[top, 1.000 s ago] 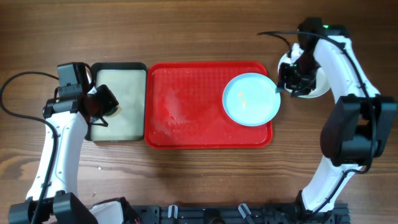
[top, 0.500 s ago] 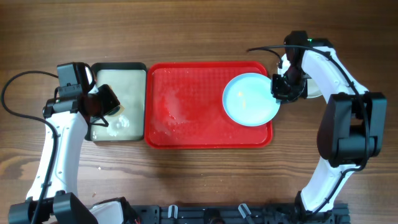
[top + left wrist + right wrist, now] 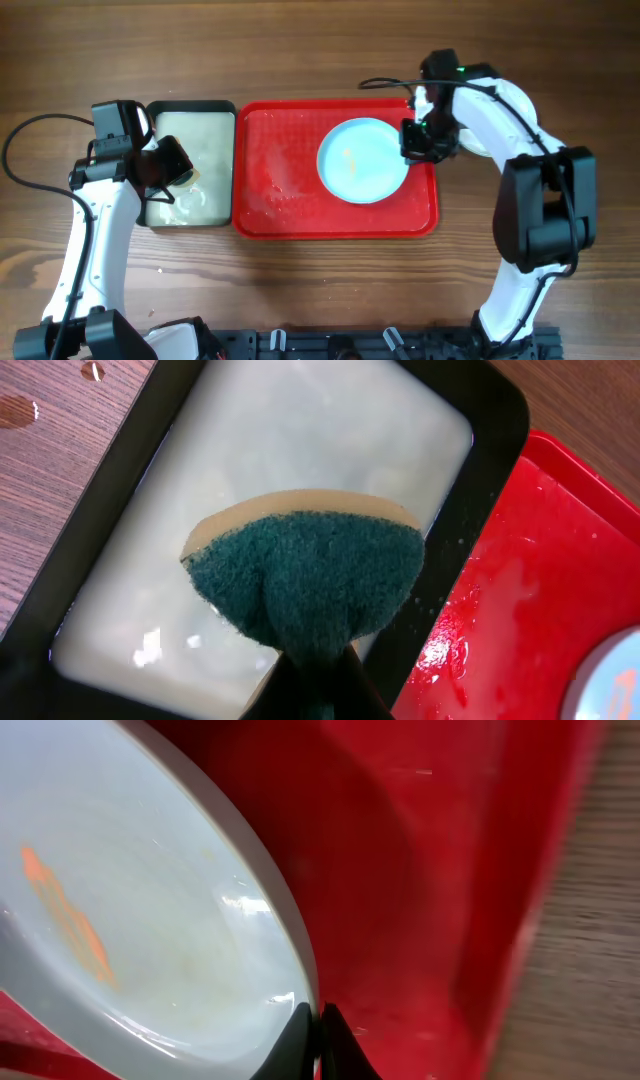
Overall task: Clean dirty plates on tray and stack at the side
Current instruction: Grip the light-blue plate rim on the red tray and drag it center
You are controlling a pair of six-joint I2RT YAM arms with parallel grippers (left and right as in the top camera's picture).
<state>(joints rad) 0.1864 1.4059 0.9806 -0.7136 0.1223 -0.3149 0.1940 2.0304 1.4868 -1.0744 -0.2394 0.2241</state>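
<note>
A pale blue plate with an orange smear lies flat in the right half of the red tray. My right gripper is shut on the plate's right rim. In the right wrist view the two fingertips pinch the thin edge of the plate over the tray floor. My left gripper is shut on a green and yellow sponge, which it holds above the black-rimmed tray. In the left wrist view the left gripper shows as dark fingers squeezing the sponge's lower end.
The black-rimmed tray holds pale cloudy water and sits against the red tray's left side. Wet soapy streaks cover the red tray's left half. Bare wooden table surrounds both trays. A black cable loops behind the right arm.
My right gripper shut on the blue plate's right rim and slid the plate leftward across the red tray. The left arm and sponge stayed put.
</note>
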